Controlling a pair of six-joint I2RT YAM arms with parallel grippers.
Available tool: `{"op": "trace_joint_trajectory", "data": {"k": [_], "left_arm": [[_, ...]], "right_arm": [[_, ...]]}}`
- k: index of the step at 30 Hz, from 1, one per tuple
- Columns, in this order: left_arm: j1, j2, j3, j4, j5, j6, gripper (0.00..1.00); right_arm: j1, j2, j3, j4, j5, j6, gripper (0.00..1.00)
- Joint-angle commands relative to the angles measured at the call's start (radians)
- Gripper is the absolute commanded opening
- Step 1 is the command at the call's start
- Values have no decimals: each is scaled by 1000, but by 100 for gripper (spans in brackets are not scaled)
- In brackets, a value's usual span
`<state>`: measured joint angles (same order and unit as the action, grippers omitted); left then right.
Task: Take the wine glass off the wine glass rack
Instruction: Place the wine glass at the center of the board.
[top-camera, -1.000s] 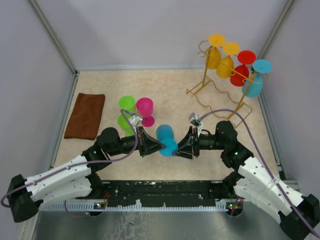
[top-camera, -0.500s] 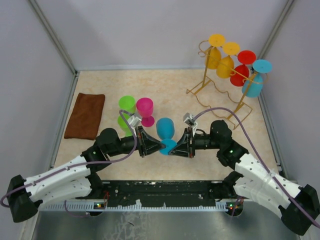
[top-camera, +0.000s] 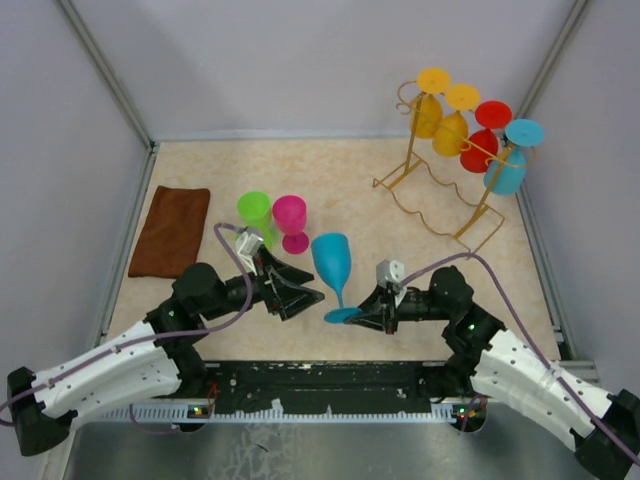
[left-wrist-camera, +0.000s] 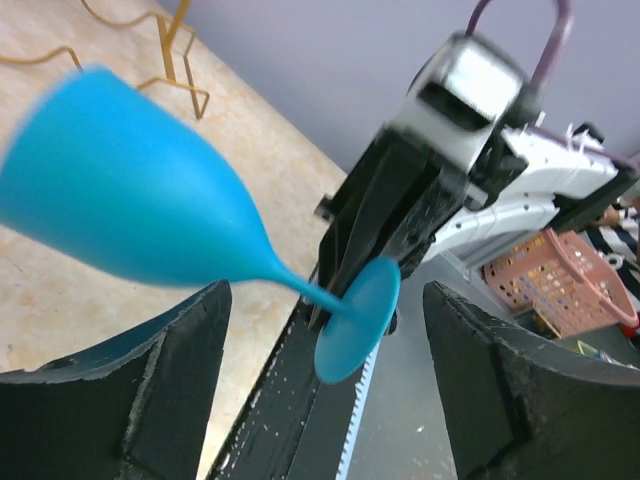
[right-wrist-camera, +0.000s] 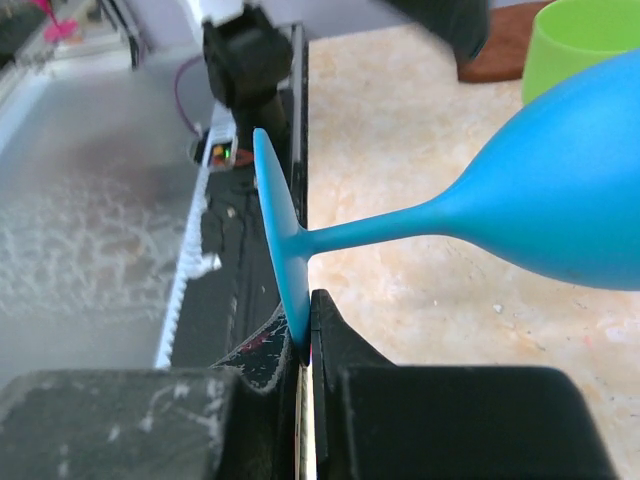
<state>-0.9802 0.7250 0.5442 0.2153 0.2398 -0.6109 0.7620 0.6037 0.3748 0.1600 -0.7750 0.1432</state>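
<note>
Near the front edge of the worktop (top-camera: 330, 180), about midway along it: the glass (top-camera: 333, 262), blue, bowl uppermost, off the rack (top-camera: 440, 190) and well apart from it; pinched by the rim of its foot (right-wrist-camera: 278, 240) between the closed jaws of the right gripper (top-camera: 362, 317), reaching in from the right; in the right wrist view, fingers (right-wrist-camera: 330, 350) tight on either face of that thin disc, stem and bowl stretching away to the right; the foot held well clear of the worktop.

Just left of the glass, the left gripper (top-camera: 305, 295), jaws spread wide, holding nothing; in the left wrist view, both fingers (left-wrist-camera: 120, 400) clear of the bowl, the stem and foot showing in the gap between them, no contact.

In the far right corner, the rack, golden wire, upright; hung from its top rails, bowls down, four glasses in a row: two yellow (top-camera: 428, 105), one red (top-camera: 485, 140), one blue (top-camera: 510, 160).

Left of centre, a green cup (top-camera: 254, 210) and a pink glass (top-camera: 291, 218), side by side, nearly touching; along the left edge, a brown cloth (top-camera: 172, 230), lying flat.
</note>
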Motion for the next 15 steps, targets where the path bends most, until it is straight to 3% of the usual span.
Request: {"op": "trace_joint_trajectory", "data": {"k": [1, 4, 15], "left_arm": [[-5, -62, 30, -52, -91, 25, 84], [-5, -70, 53, -84, -120, 33, 86], [-3, 31, 216, -277, -336, 99, 100]], "right_arm": [[12, -43, -89, 52, -152, -405, 0], [14, -61, -128, 79, -226, -568, 0], [14, -43, -120, 26, -323, -658, 0]]}}
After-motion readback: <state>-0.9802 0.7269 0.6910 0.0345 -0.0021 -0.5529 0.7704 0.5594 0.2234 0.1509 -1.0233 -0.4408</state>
